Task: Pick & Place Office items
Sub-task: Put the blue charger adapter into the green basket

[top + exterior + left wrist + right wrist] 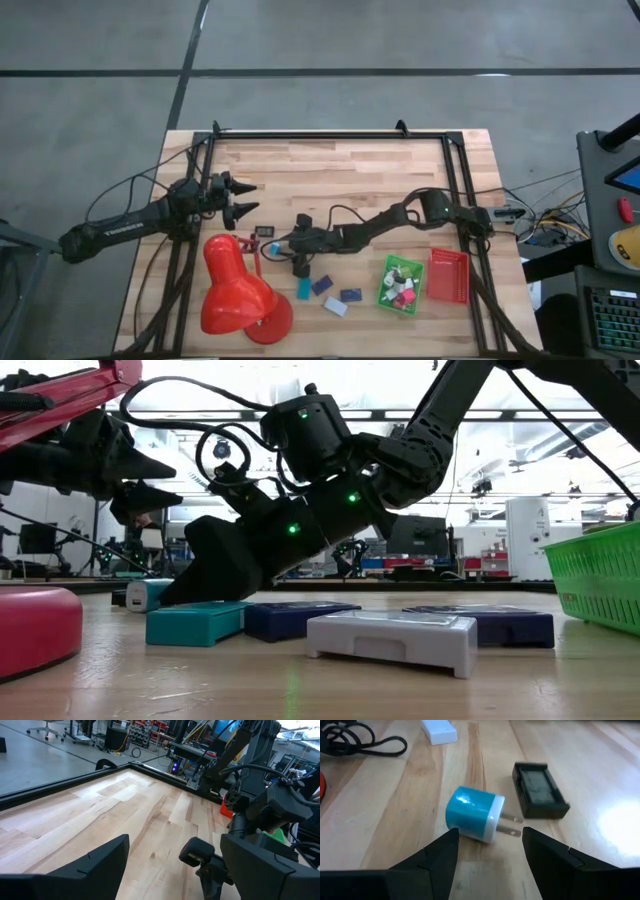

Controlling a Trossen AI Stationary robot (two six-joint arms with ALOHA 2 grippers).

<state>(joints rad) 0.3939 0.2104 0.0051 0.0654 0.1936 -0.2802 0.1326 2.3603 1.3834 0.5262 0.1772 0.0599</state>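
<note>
Two grippers in view | right gripper [490, 845] low over the table [350, 160] near its front edge, jaws part open | blue plug adapter [472, 815] lies on its side just ahead of the fingertips, not between them, prongs toward a black block [540, 790] | left gripper [243, 197] open, waiting near the left edge | green tray [385, 290] toward the front right corner.

Blue-and-white plug adapter [472, 815], black flat block [540, 789], teal block [195, 622], dark blue blocks [300, 618], white block [392, 640], green tray [400, 285], red tray [448, 275], red lamp [238, 290], pale wood-grain table [340, 165].
</note>
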